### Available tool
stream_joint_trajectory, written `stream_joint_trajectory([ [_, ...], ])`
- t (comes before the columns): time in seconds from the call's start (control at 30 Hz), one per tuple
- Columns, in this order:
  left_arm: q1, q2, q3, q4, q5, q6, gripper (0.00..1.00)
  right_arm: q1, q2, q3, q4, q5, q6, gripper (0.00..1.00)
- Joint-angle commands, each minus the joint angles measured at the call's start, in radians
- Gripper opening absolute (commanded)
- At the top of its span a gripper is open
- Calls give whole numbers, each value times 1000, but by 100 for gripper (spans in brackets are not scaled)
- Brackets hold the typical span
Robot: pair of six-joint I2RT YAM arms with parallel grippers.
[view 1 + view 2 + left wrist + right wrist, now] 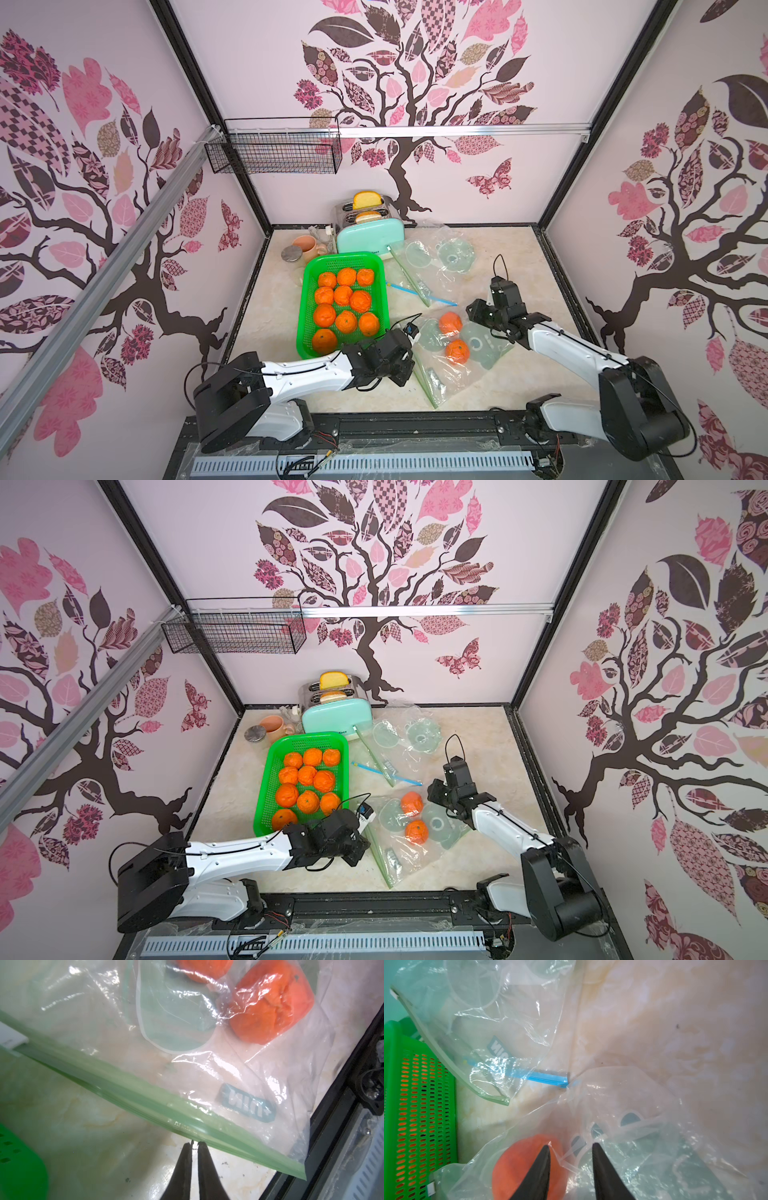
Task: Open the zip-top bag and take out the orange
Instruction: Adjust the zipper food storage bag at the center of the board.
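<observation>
Because the bag (440, 374) looks zipped shut with two oranges (457, 351) inside, flat on the desk (270, 332) between the arms, the left gripper (195, 1144) is nearly closed to nip its green zip edge (145, 1101), while the right gripper (571, 1147) hangs half wide over one of them, holding nothing.

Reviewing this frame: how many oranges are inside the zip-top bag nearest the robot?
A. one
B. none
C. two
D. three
C: through the clear zip-top bag, one orange and a second orange show in both top views. All the others sit in the green basket.
</observation>
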Motion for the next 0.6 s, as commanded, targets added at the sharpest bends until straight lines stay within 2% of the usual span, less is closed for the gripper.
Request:
stream_joint_trajectory([
  [0.0, 11, -14, -7, 30, 14, 3, 11, 5, -88, 54, -115, 63, -35, 38],
  [0.07, 15, -15, -8, 32, 15, 0, 10, 5, -137, 39, -151, 59, -41, 37],
  [0.17, 24, -7, 4, 22, -17, -20, 1, 5, -206, -20, -176, 9, -31, 33],
  [0.33, 28, 21, 6, 62, 21, -18, 1, 5, -256, -111, -158, -99, -6, 22],
  [0.57, 28, 75, 38, 66, 29, -19, 1, 7, -196, -173, -99, -281, 29, 21],
])
